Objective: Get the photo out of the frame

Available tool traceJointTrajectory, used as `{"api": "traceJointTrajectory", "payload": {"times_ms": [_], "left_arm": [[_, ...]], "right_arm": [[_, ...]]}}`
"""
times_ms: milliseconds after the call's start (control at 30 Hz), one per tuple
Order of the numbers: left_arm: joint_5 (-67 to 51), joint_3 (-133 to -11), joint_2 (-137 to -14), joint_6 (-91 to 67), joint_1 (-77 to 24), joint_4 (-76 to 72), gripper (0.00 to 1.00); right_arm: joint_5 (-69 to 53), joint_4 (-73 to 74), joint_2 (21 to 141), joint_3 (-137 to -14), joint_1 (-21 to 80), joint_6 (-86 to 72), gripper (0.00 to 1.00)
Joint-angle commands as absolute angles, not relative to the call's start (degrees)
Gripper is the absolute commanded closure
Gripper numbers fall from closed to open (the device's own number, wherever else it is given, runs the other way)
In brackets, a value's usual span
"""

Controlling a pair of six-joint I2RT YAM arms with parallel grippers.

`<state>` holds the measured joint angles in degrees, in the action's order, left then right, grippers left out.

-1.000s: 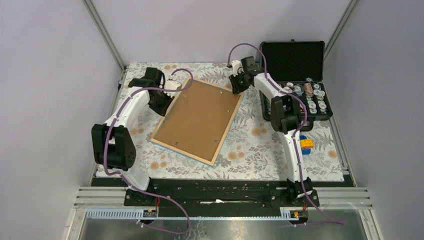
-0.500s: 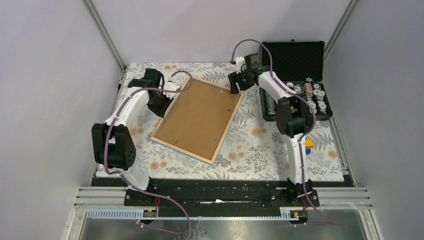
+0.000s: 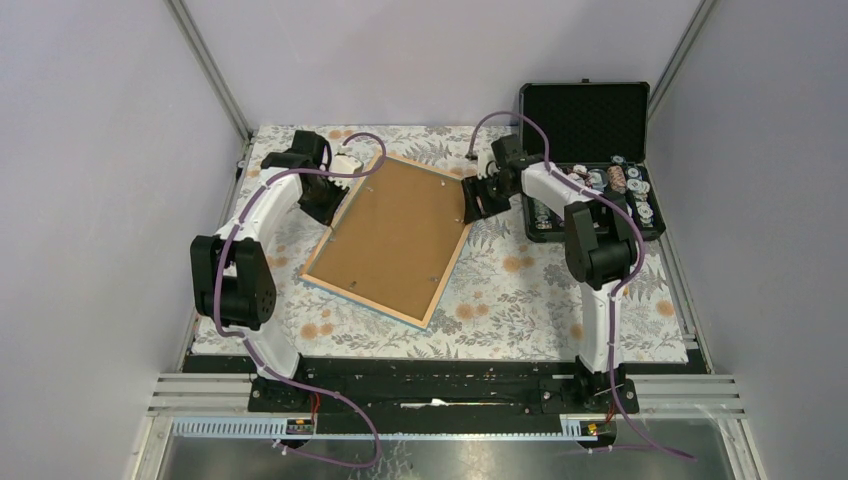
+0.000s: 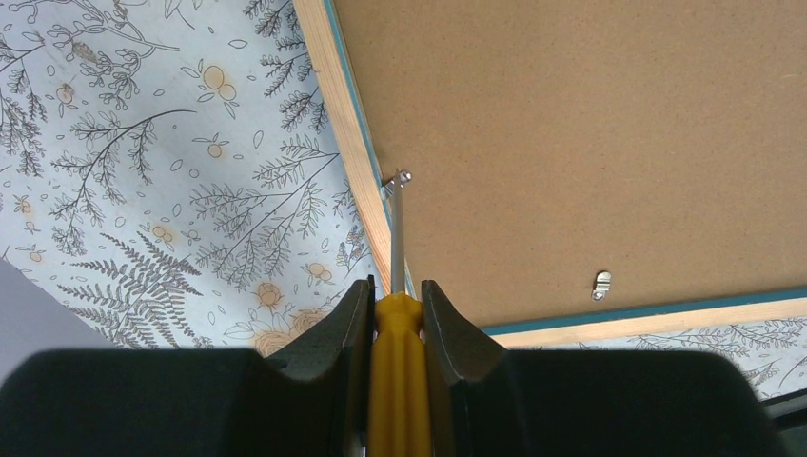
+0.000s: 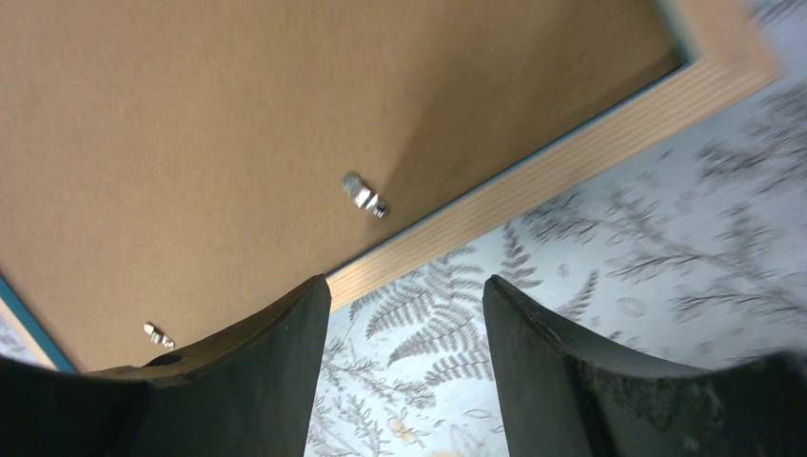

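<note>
The frame (image 3: 395, 240) lies face down and askew on the floral cloth, its brown backing board (image 4: 590, 124) up inside a pale wood rim (image 5: 571, 162). The photo is hidden under the board. My left gripper (image 4: 396, 286) is shut on a yellow-handled screwdriver (image 4: 396, 362), and the screwdriver's metal tip touches a small clip (image 4: 400, 178) at the frame's left edge. In the top view that gripper (image 3: 335, 198) sits at the frame's far left side. My right gripper (image 5: 407, 290) is open and empty, just off the frame's right edge (image 3: 472, 205). A clip (image 5: 365, 196) lies ahead of it.
An open black case (image 3: 585, 120) stands at the back right, with small parts in its lower half (image 3: 620, 195), close behind the right arm. More clips (image 4: 600, 283) sit along the board's edges. Walls close in on the left, right and back.
My right gripper has opened and slid from the frame's far right corner down along its right edge. The left gripper keeps its hold on the screwdriver at the left edge.
</note>
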<state>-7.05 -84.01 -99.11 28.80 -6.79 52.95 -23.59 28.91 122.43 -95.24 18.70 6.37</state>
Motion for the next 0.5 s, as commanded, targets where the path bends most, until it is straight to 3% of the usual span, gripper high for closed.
{"api": "traceJointTrajectory", "payload": {"times_ms": [0,333,467], "left_arm": [[-7.0,-86.53,-98.63,27.89,-6.68,51.52,1.0],[-6.85,-84.58,-97.19,27.22,-6.68,50.65,1.0],[-6.69,-84.41,-96.96,27.23,-6.68,50.67,1.0]], "right_arm": [[-25.56,29.85,117.95,-91.18,20.81,1.22,0.32],[-24.21,28.65,123.59,-94.15,21.43,-5.08,0.34],[-19.63,29.48,126.44,-98.97,21.15,-3.57,0.51]]}}
